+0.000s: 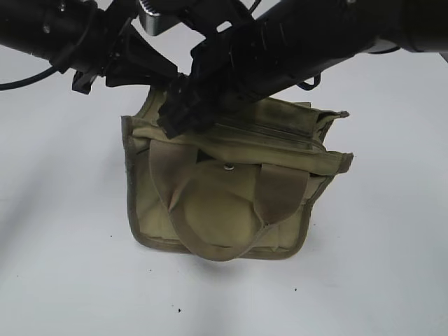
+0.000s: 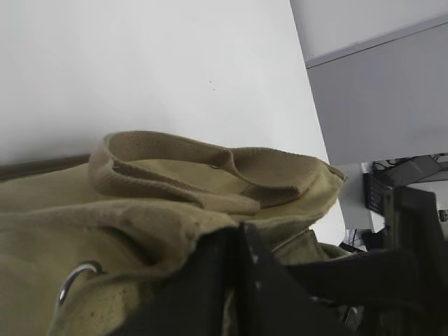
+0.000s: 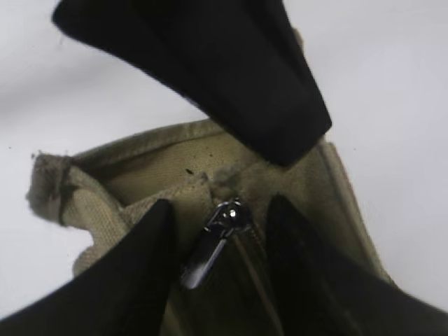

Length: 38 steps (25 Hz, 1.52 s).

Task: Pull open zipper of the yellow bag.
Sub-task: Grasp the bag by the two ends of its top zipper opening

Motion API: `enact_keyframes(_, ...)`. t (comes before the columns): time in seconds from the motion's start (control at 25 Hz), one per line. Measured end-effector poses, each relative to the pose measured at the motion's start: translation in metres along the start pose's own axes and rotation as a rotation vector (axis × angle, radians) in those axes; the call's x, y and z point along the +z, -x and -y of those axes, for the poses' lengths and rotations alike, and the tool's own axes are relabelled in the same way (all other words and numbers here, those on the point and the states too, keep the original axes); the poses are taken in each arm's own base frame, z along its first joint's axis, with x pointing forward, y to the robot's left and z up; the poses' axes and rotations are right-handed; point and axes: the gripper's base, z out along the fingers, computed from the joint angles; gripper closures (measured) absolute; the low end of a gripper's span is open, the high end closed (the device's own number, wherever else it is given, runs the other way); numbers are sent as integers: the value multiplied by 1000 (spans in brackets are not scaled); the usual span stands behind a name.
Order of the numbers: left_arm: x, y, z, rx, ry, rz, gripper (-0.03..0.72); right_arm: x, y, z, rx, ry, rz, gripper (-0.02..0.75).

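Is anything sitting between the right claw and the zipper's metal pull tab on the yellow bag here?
Nothing visible does. In the right wrist view the small silver-grey metal pull tab lies in the open gap of the right claw, its black fingers either side, on the olive-yellow canvas bag. A separate black part hangs above, not between.

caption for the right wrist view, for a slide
Right gripper fingers spread either side of the zipper pull on the yellow bag.

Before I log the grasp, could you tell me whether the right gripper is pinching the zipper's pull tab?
No: the right gripper's jaws stand apart, with the pull tab loose between them.
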Motion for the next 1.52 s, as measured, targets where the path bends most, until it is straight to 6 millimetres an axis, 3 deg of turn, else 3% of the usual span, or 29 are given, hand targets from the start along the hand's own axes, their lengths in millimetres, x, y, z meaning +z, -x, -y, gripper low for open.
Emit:
enact_keyframes(0.36, 0, -1, -1, 7, 6, -8, 678, 11, -6, 3, -5, -28, -20, 398)
enact_keyframes(0.52, 0, 0, -1, 6, 6, -7, 678, 13, -8, 4, -23, -41, -44, 505)
enact_keyframes(0.72, -1, -1, -1, 4, 0, -16, 678, 14, -10, 4, -22, -39, -59, 552)
enact_keyframes(0.88, -1, -2, 1, -1, -12, -24, 678, 13, -12, 3, -23, -25, -89, 699)
enact_keyframes(0.96, -1, -2, 1, -1, -15, -29, 678, 13, -13, 2, -26, -20, -101, 733)
enact_keyframes(1.24, -1, -4, 2, -4, -29, -51, 678, 5, -17, 1, -71, 0, -182, 736)
enact_keyframes(1.52, 0, -5, 4, -17, -53, -57, 678, -28, -21, 3, -95, -23, -326, 736)
